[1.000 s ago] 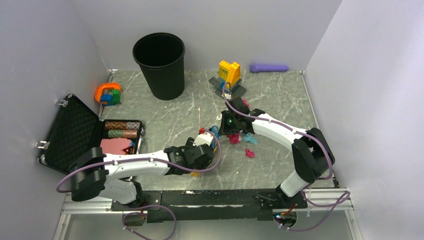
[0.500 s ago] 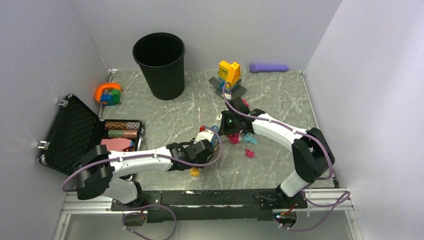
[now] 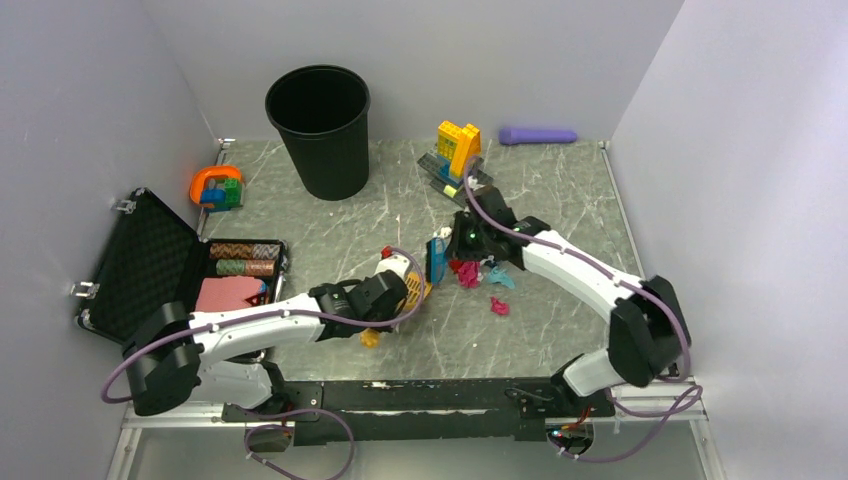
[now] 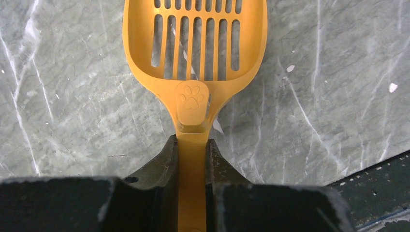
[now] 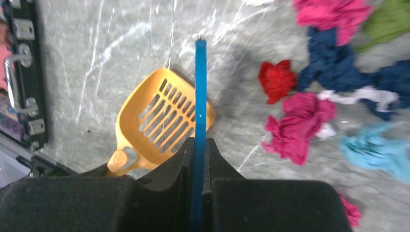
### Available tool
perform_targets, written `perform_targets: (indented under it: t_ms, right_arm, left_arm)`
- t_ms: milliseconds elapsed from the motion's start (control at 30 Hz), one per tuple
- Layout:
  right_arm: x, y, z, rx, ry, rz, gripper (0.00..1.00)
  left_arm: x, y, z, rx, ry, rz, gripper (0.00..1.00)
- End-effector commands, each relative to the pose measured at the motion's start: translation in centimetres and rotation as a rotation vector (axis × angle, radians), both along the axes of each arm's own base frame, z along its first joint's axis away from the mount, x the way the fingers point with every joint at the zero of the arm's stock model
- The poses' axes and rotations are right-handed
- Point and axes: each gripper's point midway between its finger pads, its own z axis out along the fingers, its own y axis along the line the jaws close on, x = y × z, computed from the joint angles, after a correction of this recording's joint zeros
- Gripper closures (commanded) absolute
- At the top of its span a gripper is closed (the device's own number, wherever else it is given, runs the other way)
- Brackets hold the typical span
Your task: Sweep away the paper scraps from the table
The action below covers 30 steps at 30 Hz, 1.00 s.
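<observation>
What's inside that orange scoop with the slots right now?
Nothing: the orange scoop looks empty, with only the table showing through its slots. In the right wrist view the blue brush hides a thin strip along its edge.

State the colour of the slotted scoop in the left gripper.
The slotted scoop is orange-yellow; best in the left wrist view.

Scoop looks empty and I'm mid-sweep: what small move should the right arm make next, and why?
Probably carry the blue brush over to the far side of the paper scraps. The right gripper holds it between them and the orange scoop, so a stroke from here would catch nothing; the scoop in the left gripper is empty.
</observation>
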Motion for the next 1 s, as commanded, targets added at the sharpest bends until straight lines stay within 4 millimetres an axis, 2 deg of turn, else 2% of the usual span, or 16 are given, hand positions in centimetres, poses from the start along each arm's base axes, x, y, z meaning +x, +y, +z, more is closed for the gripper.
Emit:
perform_targets:
  t_ms: [0,100,167,300,467,533,633,733,833,967]
  right_arm:
    - [2.3,-4.1,5.7,-0.037,-0.173,-0.135,1.00]
    - [3.5,-8.2,7.7,-0.152,-0.252,-0.249,1.00]
    - [4.4,-11.7,8.8,-0.273,-0.309,-0.357,1.00]
    - [4.8,-18.1,10.2,-0.516,-0.351,-0.548,1.00]
    - [4.6,-23.3,9.6,-0.843,-0.352,-0.632,1.00]
    - [4.7,-24.3,7.5,-0.981,-0.276,-0.611,1.00]
    - [4.3,-24.6,4.3,-1.124,-0.129,-0.533,1.00]
    - [4.0,-23.2,1.3,-1.133,-0.027,-0.406,1.00]
    - [4.1,-20.4,-1.0,-0.969,-0.003,-0.280,1.00]
    - [4.1,-15.2,-1.9,-0.689,-0.008,-0.101,1.00]
  left_arm:
    - [-0.1,-0.7,2.1,-0.053,-0.022,-0.065,1.00]
    - [-0.7,-0.8,2.7,-0.058,-0.008,-0.104,1.00]
    - [-1.2,-1.5,3.0,-0.081,-0.001,-0.164,1.00]
    - [-2.0,-3.0,2.6,-0.112,-0.003,-0.276,1.00]
    - [-2.1,-4.3,2.1,-0.066,-0.010,-0.342,1.00]
    - [-2.0,-4.8,2.1,-0.047,-0.013,-0.350,1.00]
    - [-1.9,-5.2,1.7,-0.027,-0.001,-0.362,1.00]
    - [-1.8,-5.4,1.5,-0.019,0.007,-0.363,1.00]
    - [-1.8,-5.5,1.4,-0.015,0.008,-0.360,1.00]
    - [-1.4,-5.4,1.2,-0.004,-0.004,-0.354,1.00]
